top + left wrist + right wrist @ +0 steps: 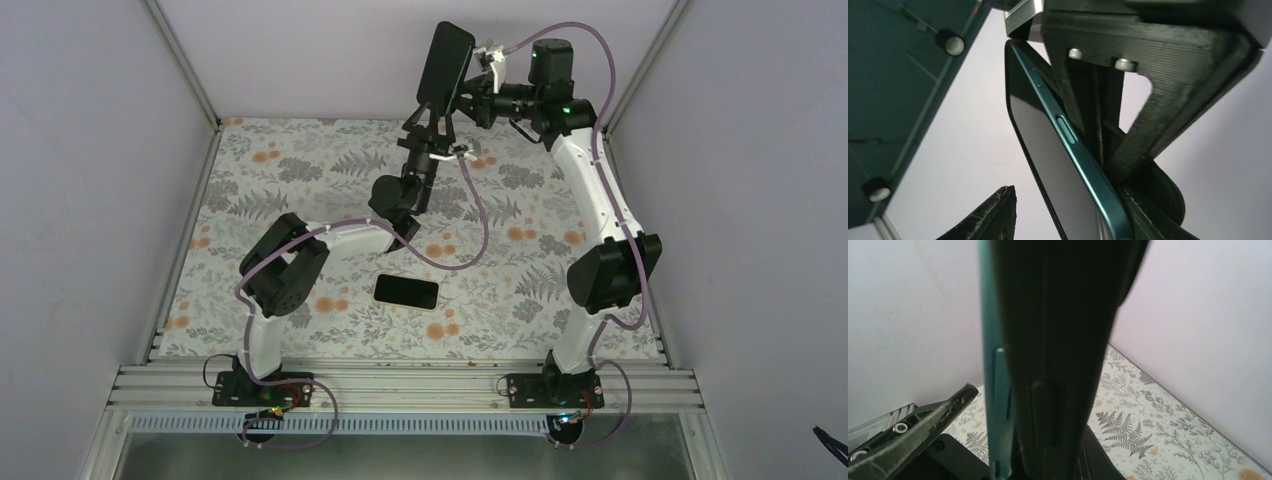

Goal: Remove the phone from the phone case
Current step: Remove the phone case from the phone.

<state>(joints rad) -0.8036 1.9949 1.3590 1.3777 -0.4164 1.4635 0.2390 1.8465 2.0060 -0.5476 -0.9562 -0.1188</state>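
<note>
A dark phone in a black case (445,62) is held upright high above the table's far end. In the right wrist view the phone's teal edge (996,390) stands beside the thick black case (1063,365). My right gripper (470,88) reaches in from the right and pinches only the black case, its fingers nearly shut. My left gripper (428,108) is under the phone. The phone's teal edge rests against the right finger (1153,210). The left finger (995,215) stands well apart from it.
A second dark phone (407,291) lies flat on the floral table cover (300,170) between the two arm bases. Grey walls and metal frame posts close in the left, right and far sides. A purple cable (470,240) loops over the table's middle.
</note>
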